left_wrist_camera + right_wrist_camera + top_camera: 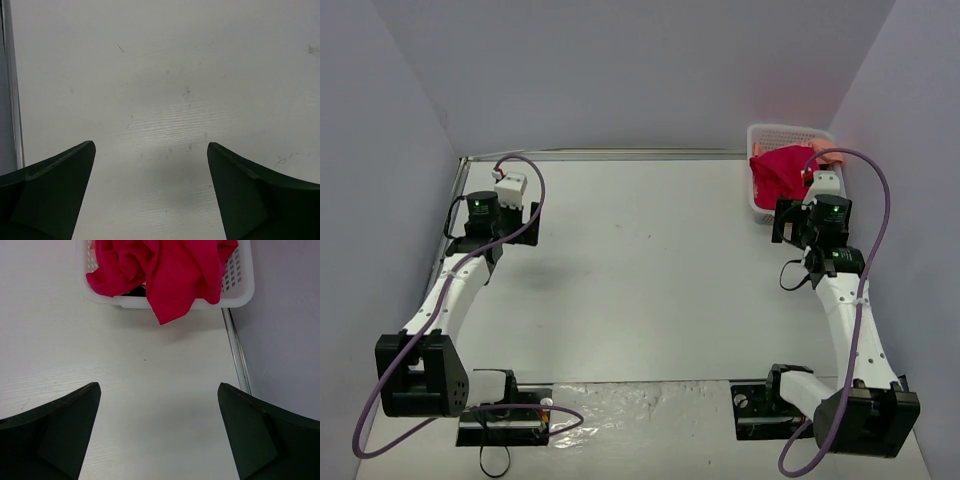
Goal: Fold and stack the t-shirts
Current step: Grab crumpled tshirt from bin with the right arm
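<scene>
A crimson red t-shirt [778, 170] lies bunched in the white lattice basket [766, 133] at the back right, one corner hanging over the near rim [170, 285]. A salmon pink t-shirt [828, 153] peeks out behind it. A bit of black garment [136, 291] shows under the red cloth. My right gripper [159, 390] is open and empty above the table, just in front of the basket [235, 287]. My left gripper [151, 147] is open and empty over bare table at the back left [510, 205].
A metal rail [235, 352] runs along the table's right edge beside the grey wall. Another rail [12, 90] runs along the left edge. The white table [640, 270] stretches between the two arms.
</scene>
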`<control>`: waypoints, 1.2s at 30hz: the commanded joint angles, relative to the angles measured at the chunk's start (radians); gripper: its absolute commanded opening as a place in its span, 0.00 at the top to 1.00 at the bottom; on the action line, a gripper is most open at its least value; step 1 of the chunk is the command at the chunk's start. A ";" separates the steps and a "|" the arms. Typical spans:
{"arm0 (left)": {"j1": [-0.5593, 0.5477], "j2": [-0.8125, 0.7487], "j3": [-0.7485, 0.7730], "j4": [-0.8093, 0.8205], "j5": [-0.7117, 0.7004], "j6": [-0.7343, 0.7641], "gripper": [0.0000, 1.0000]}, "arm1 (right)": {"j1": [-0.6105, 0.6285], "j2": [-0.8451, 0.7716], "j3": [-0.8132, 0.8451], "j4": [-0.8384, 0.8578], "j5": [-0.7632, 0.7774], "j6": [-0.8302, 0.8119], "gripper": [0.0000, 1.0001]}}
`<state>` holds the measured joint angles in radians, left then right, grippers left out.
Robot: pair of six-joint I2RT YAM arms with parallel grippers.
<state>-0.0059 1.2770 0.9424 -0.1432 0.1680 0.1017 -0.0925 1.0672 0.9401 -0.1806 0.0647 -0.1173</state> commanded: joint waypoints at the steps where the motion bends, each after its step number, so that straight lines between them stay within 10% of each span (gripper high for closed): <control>1: 0.001 -0.044 0.045 -0.012 -0.022 0.003 0.06 | 0.026 -0.079 0.031 0.012 -0.052 0.039 0.00; 9: 0.001 -0.152 -0.074 0.125 -0.024 0.049 0.06 | 0.066 0.065 0.008 -0.083 -0.379 -0.183 0.00; 27: 0.000 -0.146 -0.036 0.044 -0.041 0.127 0.06 | 0.065 0.637 0.495 0.136 0.185 -0.154 0.04; 33: 0.001 -0.127 -0.039 0.044 -0.022 0.130 0.06 | 0.065 0.816 0.611 0.116 0.276 -0.140 0.19; 36: 0.001 -0.133 -0.054 0.053 0.010 0.135 0.06 | 0.063 0.902 0.673 0.092 0.316 -0.145 0.53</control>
<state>-0.0059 1.1557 0.8722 -0.1078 0.1459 0.2195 -0.0204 1.9087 1.5539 -0.0639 0.2928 -0.2714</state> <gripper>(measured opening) 0.944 0.520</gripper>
